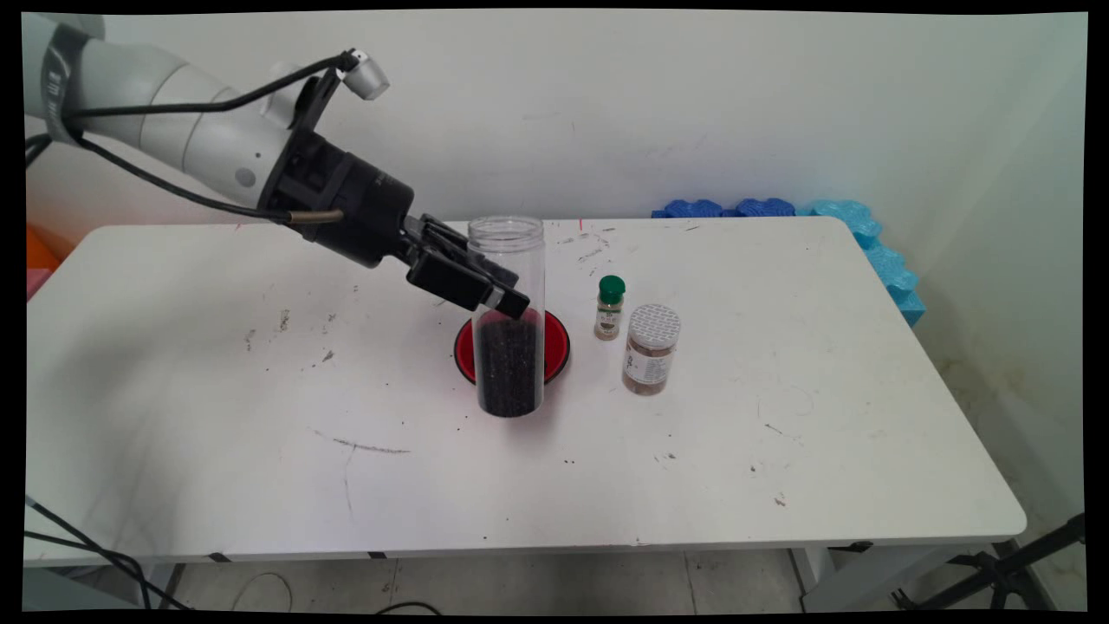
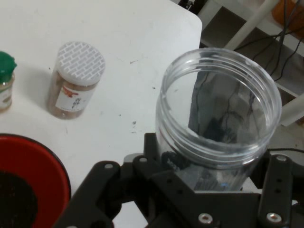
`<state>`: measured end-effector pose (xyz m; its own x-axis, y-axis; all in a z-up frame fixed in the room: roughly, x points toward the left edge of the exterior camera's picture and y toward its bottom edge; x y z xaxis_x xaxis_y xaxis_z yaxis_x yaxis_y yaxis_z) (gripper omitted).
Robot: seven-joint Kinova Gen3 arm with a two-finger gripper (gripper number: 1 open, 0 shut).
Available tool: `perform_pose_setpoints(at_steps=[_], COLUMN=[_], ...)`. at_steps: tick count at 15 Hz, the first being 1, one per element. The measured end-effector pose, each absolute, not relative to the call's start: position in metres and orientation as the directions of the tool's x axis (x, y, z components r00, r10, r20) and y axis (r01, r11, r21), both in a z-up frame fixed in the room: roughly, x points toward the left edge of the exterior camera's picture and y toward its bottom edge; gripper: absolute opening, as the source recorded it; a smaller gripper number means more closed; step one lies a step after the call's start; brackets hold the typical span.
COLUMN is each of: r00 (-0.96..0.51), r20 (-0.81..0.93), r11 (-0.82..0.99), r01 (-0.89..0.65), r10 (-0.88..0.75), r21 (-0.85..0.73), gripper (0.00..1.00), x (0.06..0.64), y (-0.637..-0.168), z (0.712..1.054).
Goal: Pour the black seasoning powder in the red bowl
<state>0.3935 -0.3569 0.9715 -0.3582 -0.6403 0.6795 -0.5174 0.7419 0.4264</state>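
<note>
My gripper [image 1: 507,295] is clamped on a tall clear plastic jar [image 1: 508,316] with an open, threaded mouth and no lid – its lower half is filled with dark, almost black grains, the upper half bare. I come at it from the left and hold it about mid-height, one finger on either side, with the jar upright or close to it. Whether its base touches the worktop [image 1: 260,407] I cannot tell. Just behind the jar lies a shallow red dish [image 1: 554,342] holding some of the same dark stuff. To the right of the dish stands a small spice bottle with a green cap [image 1: 610,307], and just right of and nearer than that – a squat jar with a white lid [image 1: 650,348] and brown contents.
</note>
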Motion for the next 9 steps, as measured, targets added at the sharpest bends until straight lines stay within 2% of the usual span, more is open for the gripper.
perform_pose_setpoints(at_steps=[9], r00=[-0.218], r20=[0.520], r11=[0.539], r01=[-0.575], r10=[-0.826], r21=[0.616], gripper=[0.00], x=[0.394], y=[-0.360], z=[0.960])
